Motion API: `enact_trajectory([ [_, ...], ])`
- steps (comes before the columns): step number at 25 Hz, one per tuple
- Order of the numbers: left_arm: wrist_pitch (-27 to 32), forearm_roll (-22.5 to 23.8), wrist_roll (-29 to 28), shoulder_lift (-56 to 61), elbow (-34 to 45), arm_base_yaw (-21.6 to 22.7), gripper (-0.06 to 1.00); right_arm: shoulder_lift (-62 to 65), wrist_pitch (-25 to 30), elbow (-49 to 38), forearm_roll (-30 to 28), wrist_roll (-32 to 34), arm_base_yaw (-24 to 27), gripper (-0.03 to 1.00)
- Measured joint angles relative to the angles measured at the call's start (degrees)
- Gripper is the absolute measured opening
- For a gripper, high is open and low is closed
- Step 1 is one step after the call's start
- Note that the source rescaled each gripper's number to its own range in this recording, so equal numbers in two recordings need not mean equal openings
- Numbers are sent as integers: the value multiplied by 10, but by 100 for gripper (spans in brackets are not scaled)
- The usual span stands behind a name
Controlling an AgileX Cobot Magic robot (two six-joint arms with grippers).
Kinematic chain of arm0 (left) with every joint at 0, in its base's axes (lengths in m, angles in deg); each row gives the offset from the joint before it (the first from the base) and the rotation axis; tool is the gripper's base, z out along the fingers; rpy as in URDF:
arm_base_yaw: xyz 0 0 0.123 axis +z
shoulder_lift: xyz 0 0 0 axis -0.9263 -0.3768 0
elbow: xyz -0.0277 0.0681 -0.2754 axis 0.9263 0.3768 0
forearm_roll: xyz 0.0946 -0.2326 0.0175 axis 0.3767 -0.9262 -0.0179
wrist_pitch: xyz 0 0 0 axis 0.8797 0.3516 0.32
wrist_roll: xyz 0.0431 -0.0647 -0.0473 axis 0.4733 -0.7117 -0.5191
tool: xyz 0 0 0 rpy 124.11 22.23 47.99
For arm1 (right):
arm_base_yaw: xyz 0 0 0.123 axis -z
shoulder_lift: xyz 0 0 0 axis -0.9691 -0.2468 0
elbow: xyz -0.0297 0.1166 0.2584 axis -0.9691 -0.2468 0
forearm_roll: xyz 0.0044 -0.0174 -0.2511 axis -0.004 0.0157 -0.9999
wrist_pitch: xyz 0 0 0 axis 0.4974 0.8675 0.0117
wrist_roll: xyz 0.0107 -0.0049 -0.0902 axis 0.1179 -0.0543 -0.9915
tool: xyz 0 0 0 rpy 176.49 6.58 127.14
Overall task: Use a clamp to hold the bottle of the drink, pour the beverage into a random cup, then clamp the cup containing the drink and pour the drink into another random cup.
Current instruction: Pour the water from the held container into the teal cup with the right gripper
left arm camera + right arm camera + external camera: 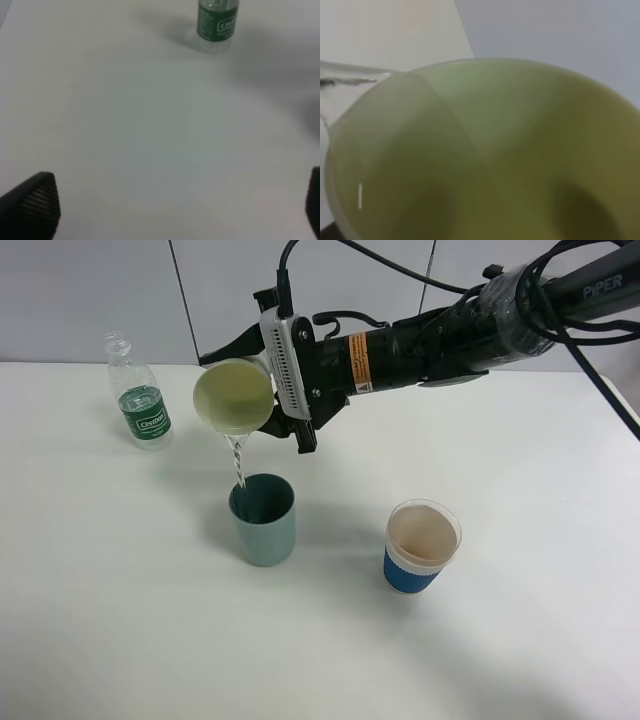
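The bottle (140, 400) stands upright at far left, and the left gripper (170, 210) gapes wide, empty. The right gripper (262, 390) clamps the tipped tumbler (232, 397), from which water (237, 462) streams into the teal cup (263, 520) beneath.

Plain white bench (120, 640), matte top, running back to a pale wall. Just three things are standing on it, all upright and well apart from each other. Far back on the left is a small clear plastic bottle (140, 395) with a dark green label and white lettering, no cap on its narrow neck. Roughly mid-bench sits a squat teal cup (263, 520), darker on the inside. Off to its right, a bit nearer the front, is a paper cup (421, 547) with a blue sleeve and a white rim. Each one throws a soft shadow on the bench. Nothing's touching anything else.
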Motion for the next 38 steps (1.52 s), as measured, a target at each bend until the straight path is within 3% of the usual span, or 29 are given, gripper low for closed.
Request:
enact_trajectory([
  [25, 0, 0, 0, 0, 0, 0, 100, 0, 0, 0, 0, -96, 0, 0],
  [38, 0, 0, 0, 0, 0, 0, 100, 0, 0, 0, 0, -176, 0, 0],
])
